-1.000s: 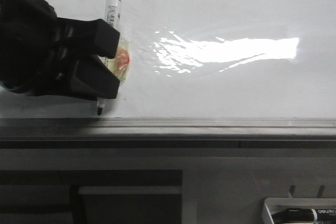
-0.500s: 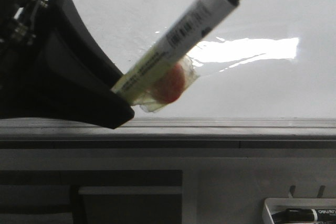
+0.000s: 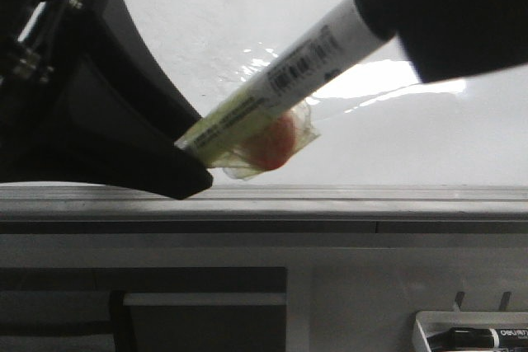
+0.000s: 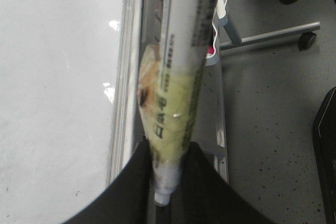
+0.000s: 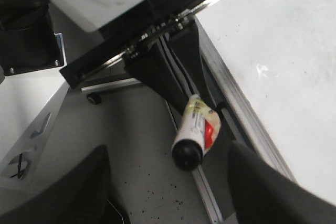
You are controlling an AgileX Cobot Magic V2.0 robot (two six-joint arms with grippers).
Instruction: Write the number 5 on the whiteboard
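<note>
**Marker Held Up for the Cap, Board Bare Where It Showed**

The whiteboard filled the back of the scene, glossy and streaked with glare, and on the part I could see there was no number 5. Its grey ledge ran along the bottom, with a small tray holding a spare marker lower down.

The left gripper was clamped on the marker, which slanted upward, capped end toward the right gripper. That one's fingers stood spread either side of the black cap, touching nothing in the wrist view. A taped wad with a red spot padded the barrel.

To my eye the cap pull was next. The risk looked plain: the marker tilted and was held only low on its barrel, so an off-centre squeeze could twist it in the grip, or drag the whole pen out and drop it past the ledge
</note>
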